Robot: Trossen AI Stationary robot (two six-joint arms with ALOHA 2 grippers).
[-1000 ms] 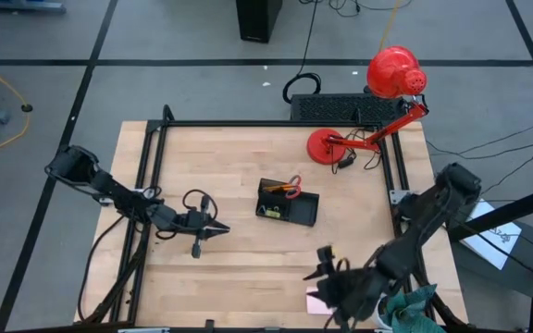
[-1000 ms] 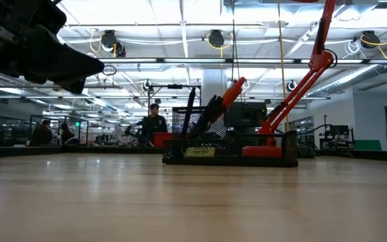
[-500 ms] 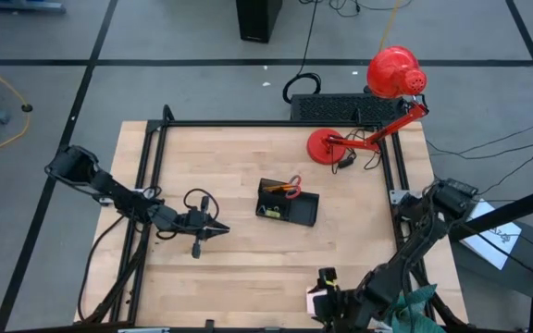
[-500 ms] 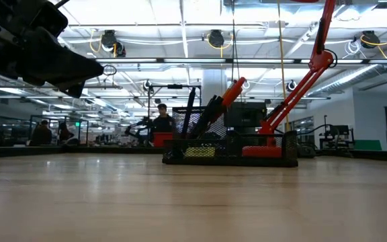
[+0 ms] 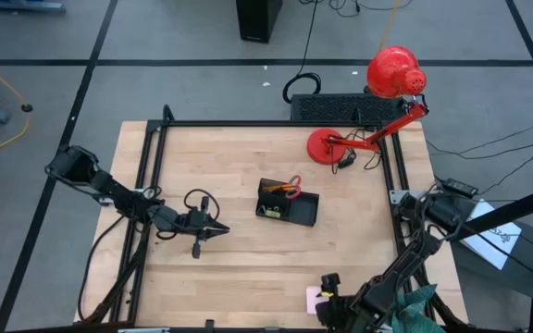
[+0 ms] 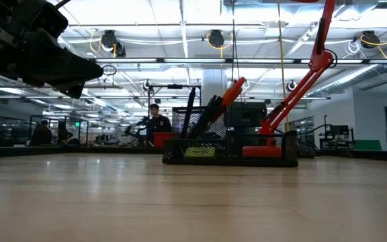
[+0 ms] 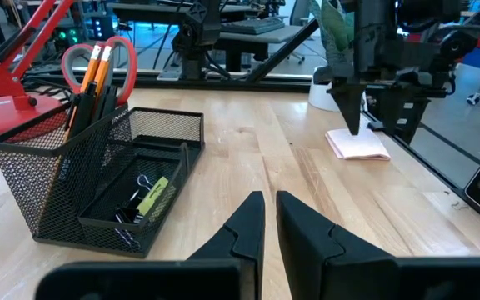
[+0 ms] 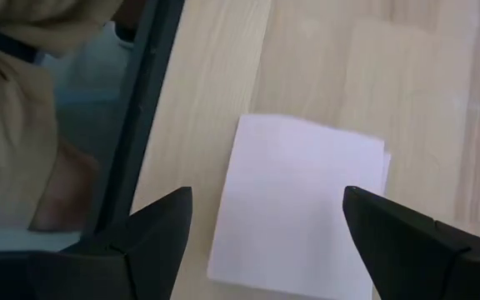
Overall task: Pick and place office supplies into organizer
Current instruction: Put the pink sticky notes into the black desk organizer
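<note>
The black mesh organizer stands mid-table. Its taller section holds red-handled scissors and orange pencils. Its low compartment holds black clips and a yellow-green piece. A pale pink sticky-note pad lies flat near the table's near edge. My right gripper is open and points steeply down just over the pad, one finger just beyond one side and the other over the pad itself. My left gripper is shut and hovers left of the organizer, pointing toward it.
A red desk lamp stands on its round base at the far right corner, with a black keyboard-like slab behind it. A black metal frame runs along the table's edges. Bare wood lies between the organizer and the pad.
My right gripper has come down and toward the table's near edge, tipping more steeply downward, and now stands over the sticky-note pad. The pad and the organizer have stayed where they were.
</note>
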